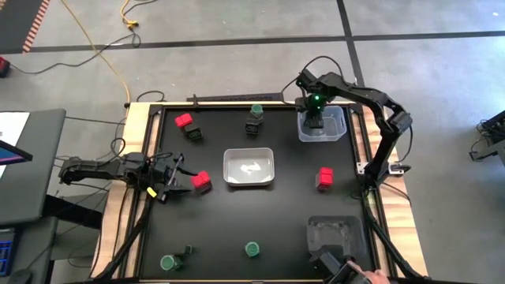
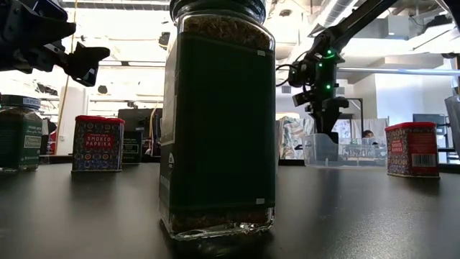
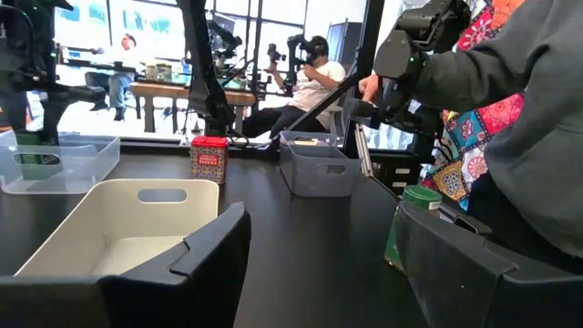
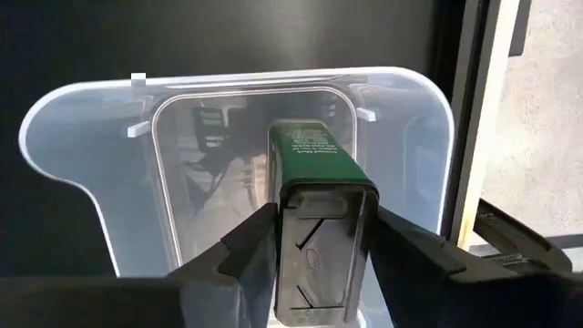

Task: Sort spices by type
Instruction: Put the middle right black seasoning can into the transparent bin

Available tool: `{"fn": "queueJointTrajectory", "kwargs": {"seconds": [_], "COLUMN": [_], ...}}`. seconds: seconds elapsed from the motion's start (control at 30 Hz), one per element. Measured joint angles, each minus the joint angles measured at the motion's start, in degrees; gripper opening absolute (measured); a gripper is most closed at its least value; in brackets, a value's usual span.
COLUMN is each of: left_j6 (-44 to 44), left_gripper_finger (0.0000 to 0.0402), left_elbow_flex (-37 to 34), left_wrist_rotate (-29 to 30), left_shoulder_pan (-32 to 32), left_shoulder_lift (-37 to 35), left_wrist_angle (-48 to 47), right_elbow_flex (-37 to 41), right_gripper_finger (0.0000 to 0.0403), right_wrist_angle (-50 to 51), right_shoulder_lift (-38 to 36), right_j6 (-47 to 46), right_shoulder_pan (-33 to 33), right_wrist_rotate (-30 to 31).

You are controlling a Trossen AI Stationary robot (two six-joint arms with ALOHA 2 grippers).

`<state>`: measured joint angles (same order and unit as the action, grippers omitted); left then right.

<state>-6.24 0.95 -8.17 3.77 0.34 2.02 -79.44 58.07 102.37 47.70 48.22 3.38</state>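
- The table (image 1: 237, 229) is black, and the spices are spread all over it, so I think the sorting has only just begun.
- The grey tray (image 1: 335, 237) sits at about 5 o'clock. It looks like nothing has been sorted into it yet (a person's hand shows just past it at the edge).
- The white tray (image 1: 249, 168) in the middle looks bare too.
- The clear tray (image 1: 322, 126) is at about 1 o'clock. The right gripper (image 4: 314, 239) hangs over it, clamped on a square jar (image 4: 319, 214) with a green label. The jar is not let go yet.
- The left gripper (image 1: 175, 183) is at 9 o'clock with its fingers apart. A red box (image 1: 201, 182) lies just beside it, not held.
- Two more red boxes wait: one at 11 o'clock (image 1: 183, 120) and one at 3 o'clock (image 1: 324, 177).
- A dark jar (image 1: 254, 120) stands at 12 o'clock.
- One green-lid jar (image 1: 252, 249) sits at 6 o'clock and another green-lid jar (image 1: 168, 262) at 7 o'clock.
- So one jar is almost in its place, and I think all the rest are left to do.
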Motion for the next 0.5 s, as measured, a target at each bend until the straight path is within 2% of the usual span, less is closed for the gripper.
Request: {"fn": "queueJointTrajectory", "kwargs": {"seconds": [0.5], "left_j6": [0.0], "left_gripper_finger": [0.0259], "left_elbow_flex": [0.0], "left_wrist_rotate": [0.0], "left_shoulder_pan": [0.0], "left_shoulder_lift": [0.0], "left_wrist_angle": [0.0], "right_elbow_flex": [0.0], "right_gripper_finger": [0.0202], "right_wrist_angle": [-0.2], "right_shoulder_lift": [0.0], "right_j6": [0.4], "right_shoulder_pan": [1.1], "right_wrist_rotate": [0.2]}}
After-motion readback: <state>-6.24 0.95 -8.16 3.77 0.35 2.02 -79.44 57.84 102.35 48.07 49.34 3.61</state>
